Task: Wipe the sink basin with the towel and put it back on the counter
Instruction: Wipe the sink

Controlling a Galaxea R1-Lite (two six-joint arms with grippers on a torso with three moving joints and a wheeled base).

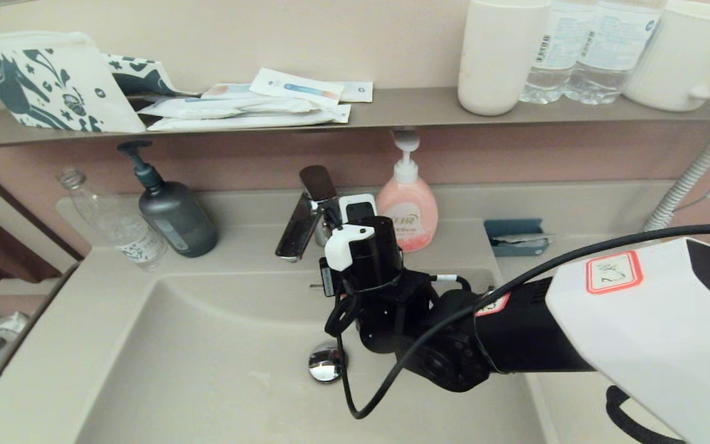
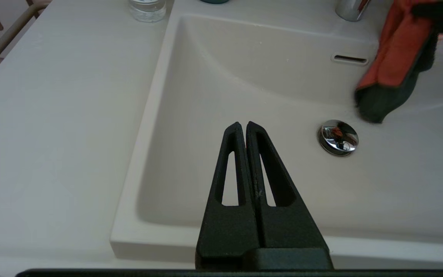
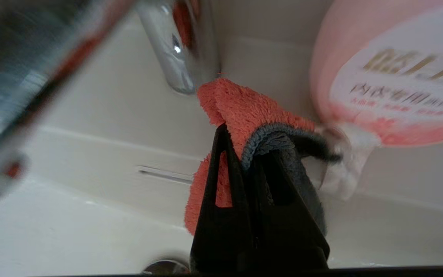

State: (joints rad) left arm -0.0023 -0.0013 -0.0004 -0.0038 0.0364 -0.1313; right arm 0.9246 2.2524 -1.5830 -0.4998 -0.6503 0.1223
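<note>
My right gripper (image 3: 240, 154) is shut on the towel (image 3: 244, 111). The towel's orange face and dark grey face bunch over the fingertips. It hangs over the back slope of the sink basin (image 2: 252, 77), beside the overflow slot (image 2: 349, 59) and just behind the chrome drain plug (image 2: 338, 137). I cannot tell whether the towel's (image 2: 394, 69) grey lower end touches the basin. In the head view my right arm (image 1: 386, 271) reaches over the sink basin (image 1: 207, 357) below the tap and hides the towel. My left gripper (image 2: 242, 125) is shut and empty over the basin's near edge.
The chrome tap (image 1: 306, 213) and a pink soap bottle (image 1: 407, 213) stand close behind my right wrist. A dark pump bottle (image 1: 173, 213) and a clear bottle (image 1: 121, 228) sit at the back left. The beige counter (image 1: 40, 364) runs along both sides. A shelf (image 1: 392, 108) above holds cups and packets.
</note>
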